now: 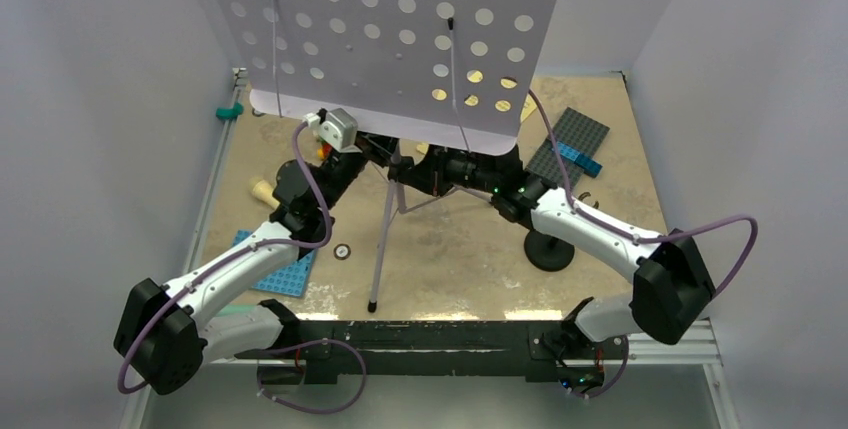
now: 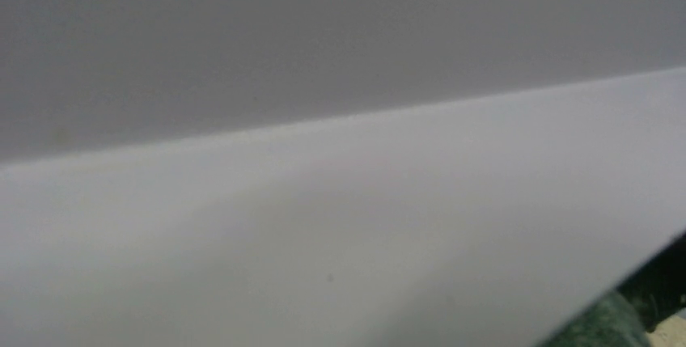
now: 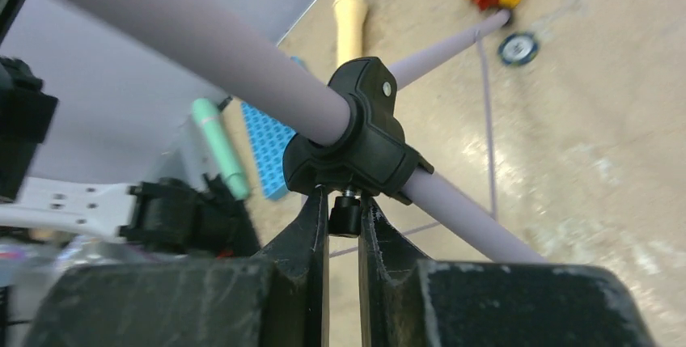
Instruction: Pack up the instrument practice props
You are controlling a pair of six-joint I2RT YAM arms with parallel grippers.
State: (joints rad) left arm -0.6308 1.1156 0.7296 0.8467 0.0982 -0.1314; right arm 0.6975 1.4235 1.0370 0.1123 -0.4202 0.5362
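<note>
Right gripper [image 3: 344,206]: the two fingers are nearly together, pinched on the small black knob [image 3: 345,217] that hangs under the black collar [image 3: 356,145] (the clamp joint of the stand); nothing else is between them.
Left gripper: its jaws are hidden under the desk in the top view, and its own camera shows only a blank pale surface, so I cannot tell how wide it stands or whether it holds anything.
Music stand [image 1: 400,39]: upright in the middle of the table [image 1: 450,259], with the perforated desk tilted above both wrists and the tripod legs [image 1: 383,239] spread on the tabletop.
Other props: the cream toy microphone [image 1: 262,190] lies at the left beside the blue baseplate [image 1: 275,264]; the mic stand [image 1: 549,249] sits at the right, touching or just beside the right arm.
Step in hand: probably loosening the knob so the stand can fold.
Risk, slip: the knob is small and round, and a twist with the fingertips off centre could spin them off it.
Risk, collapse: once the collar lets go, the tube [image 3: 202,40] may slide and the heavy desk drop onto both wrists.
Risk, topple: a sideways pull at the collar could tip the top-heavy stand across the microphone.
Risk, blind left side: if the left arm is not bracing the desk, nothing checks that fall.
</note>
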